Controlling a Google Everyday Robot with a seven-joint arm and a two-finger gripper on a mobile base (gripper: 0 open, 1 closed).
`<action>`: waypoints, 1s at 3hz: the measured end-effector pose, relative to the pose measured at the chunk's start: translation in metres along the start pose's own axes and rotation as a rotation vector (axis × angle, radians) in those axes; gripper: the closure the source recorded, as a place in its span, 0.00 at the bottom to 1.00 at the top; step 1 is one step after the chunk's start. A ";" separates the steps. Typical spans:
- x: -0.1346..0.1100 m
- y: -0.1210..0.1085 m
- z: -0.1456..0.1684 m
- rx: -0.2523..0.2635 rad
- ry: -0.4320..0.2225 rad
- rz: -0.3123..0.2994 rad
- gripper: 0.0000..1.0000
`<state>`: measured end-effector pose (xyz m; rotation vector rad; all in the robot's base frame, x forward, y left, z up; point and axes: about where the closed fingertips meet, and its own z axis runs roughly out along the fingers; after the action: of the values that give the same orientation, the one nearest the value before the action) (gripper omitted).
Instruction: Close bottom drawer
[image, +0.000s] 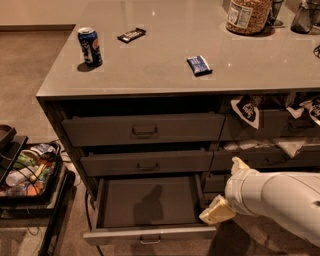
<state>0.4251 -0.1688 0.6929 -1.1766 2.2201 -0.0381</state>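
Spanning the view, the table (150, 70) is carrying a can (90, 46) at its left and a jar (248, 15) at the far right. Bottom drawer (120, 200) is standing pulled out near the floor, below two other drawers (145, 162). Gripper (225, 194) is hovering just beside its right front corner; it is open and gripping nothing.

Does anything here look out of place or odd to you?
Yes: the bottom drawer is pulled well out and looks empty, while the top drawer and middle drawer are pushed in. The robot's tool is beside its right front corner. Packets also hang out of the compartments further right.
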 end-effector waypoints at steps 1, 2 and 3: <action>0.008 0.004 0.014 -0.046 0.006 -0.065 0.00; 0.037 0.014 0.053 -0.145 0.033 -0.230 0.00; 0.040 0.017 0.057 -0.157 0.031 -0.269 0.00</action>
<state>0.4265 -0.1744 0.6212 -1.5650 2.1068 0.0090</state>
